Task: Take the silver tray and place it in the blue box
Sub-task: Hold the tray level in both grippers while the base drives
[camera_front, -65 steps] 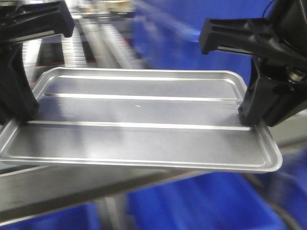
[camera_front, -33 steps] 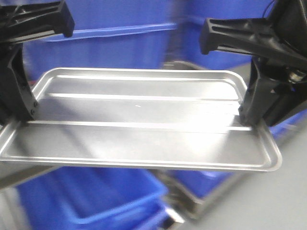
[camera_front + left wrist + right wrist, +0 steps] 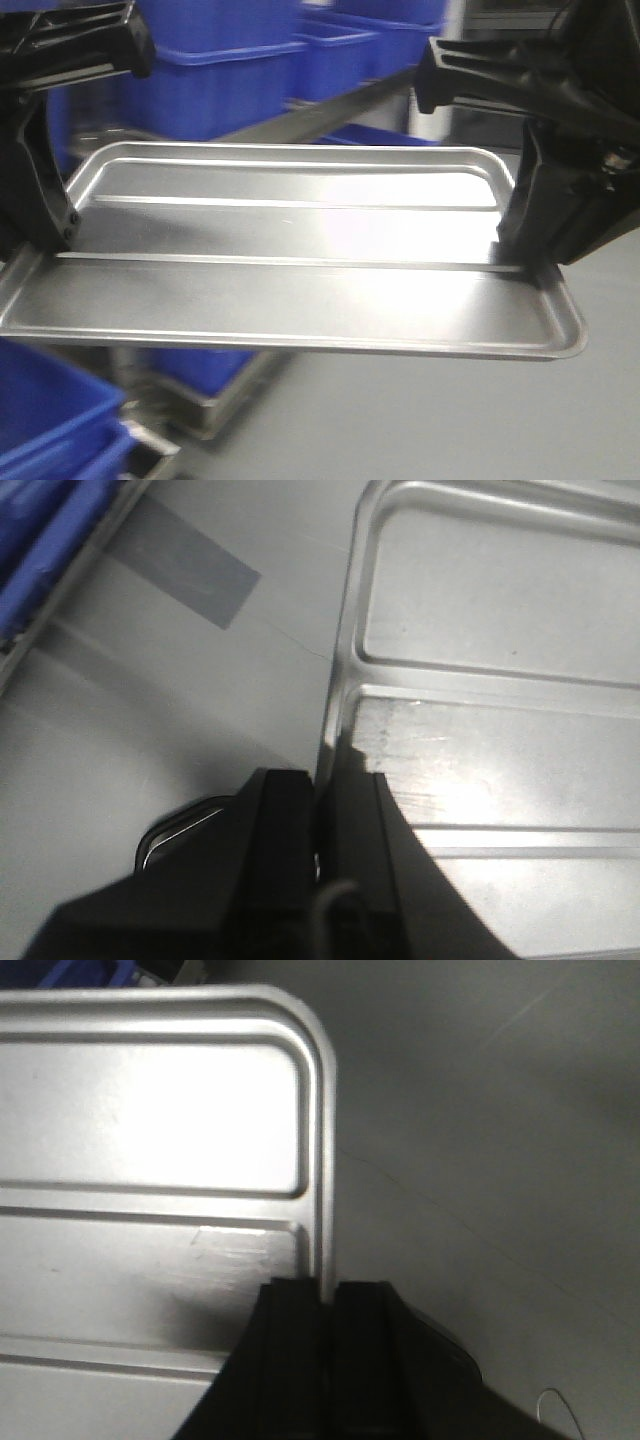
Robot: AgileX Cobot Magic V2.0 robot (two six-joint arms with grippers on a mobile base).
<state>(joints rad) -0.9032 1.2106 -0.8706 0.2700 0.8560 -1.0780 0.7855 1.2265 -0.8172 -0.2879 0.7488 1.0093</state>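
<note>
the silver tray [image 3: 300, 260] is held level in the air between the two pairs of jaws; the left gripper [image 3: 322, 790] is clenched on its left short rim, the right gripper [image 3: 328, 1295] on its right rim (one finger inside, one outside); grey floor [image 3: 480, 1110] lies beneath; blurred blue boxes [image 3: 220, 95] stand beyond the jaws.

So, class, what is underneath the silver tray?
Below the silver tray, held at each end by the left pincer and right pincer, grey floor and a blue crate show. Whatever lies directly beneath is covered by the tray itself.
</note>
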